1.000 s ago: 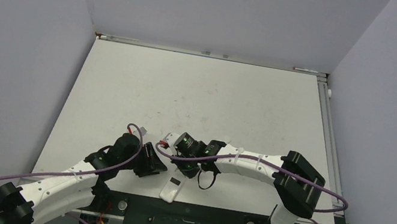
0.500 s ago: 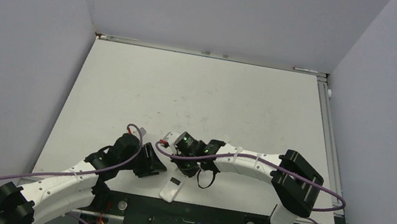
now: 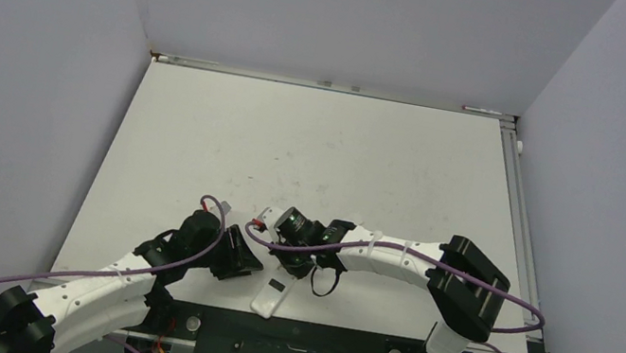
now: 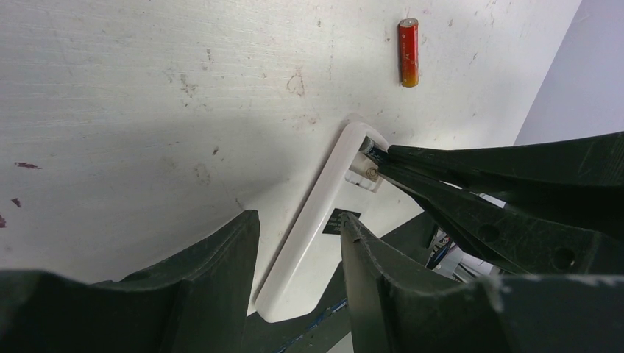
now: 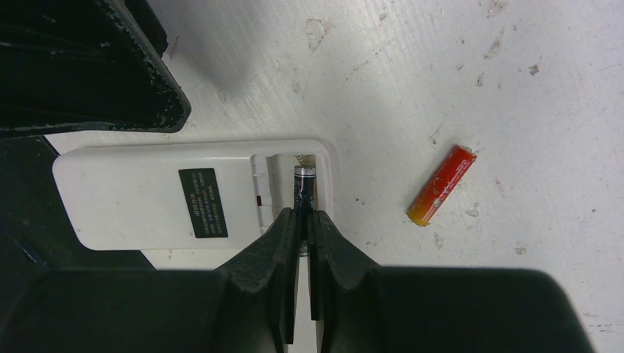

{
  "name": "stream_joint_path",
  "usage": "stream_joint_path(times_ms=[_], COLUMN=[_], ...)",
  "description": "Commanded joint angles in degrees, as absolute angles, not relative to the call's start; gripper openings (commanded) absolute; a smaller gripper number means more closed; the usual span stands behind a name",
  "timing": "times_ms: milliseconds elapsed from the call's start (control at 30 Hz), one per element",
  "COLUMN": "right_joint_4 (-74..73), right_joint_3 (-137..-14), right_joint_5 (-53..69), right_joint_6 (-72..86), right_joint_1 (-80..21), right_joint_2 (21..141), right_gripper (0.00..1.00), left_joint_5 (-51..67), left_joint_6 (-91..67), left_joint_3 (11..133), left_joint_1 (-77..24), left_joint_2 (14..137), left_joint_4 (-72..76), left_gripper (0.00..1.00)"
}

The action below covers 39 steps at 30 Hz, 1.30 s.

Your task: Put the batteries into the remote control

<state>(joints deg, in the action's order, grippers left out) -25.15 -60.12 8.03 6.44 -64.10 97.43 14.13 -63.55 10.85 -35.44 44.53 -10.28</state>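
The remote control lies back up near the table's front edge, its battery bay open. My left gripper is part open beside the remote control and does not hold it. Both left fingers show beside the remote control. My right gripper is shut on the dark battery, whose far end sits in the bay. The red battery lies loose on the table just beyond the bay end, as the left wrist view also shows. From above, the right gripper hides the bay.
A black strip runs along the table's front edge right in front of the remote. An aluminium rail borders the right side. Purple cables loop over both arms. Grey walls close in the table on three sides.
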Motion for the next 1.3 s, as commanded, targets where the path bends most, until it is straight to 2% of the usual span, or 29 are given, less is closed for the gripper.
stream_joint_path(times_ms=[0, 467, 567, 700, 800, 1267], right_joint_4=[-23.4, -23.1, -22.8, -22.7, -22.7, -22.9], right_joint_3=[-61.7, -61.3, -61.2, -61.5, -61.7, -61.5], right_joint_5=[8.4, 7.8, 7.3, 6.7, 6.3, 2.3], right_joint_6=[5.9, 6.7, 6.8, 6.8, 7.0, 11.1], right_joint_1=[-63.7, -63.7, -63.7, -63.7, -63.7, -63.8], right_joint_2=[98.5, 98.0, 97.8, 97.7, 97.2, 90.8], right_gripper=[0.08, 0.09, 0.13, 0.25, 0.3, 0.36], left_joint_5=[15.1, 15.4, 15.6, 15.6, 15.6, 16.1], left_joint_6=[-62.8, -62.8, -62.8, -62.9, -62.9, -64.2], left_joint_3=[10.9, 11.1, 11.2, 11.3, 11.1, 9.6], left_joint_1=[-35.0, -34.9, -34.9, -34.9, -34.9, -34.9], left_joint_2=[44.7, 45.1, 45.2, 45.3, 45.4, 44.7], left_joint_4=[-8.2, -7.8, -7.7, -7.7, -7.7, -7.1], left_gripper=[0.41, 0.42, 0.42, 0.42, 0.42, 0.45])
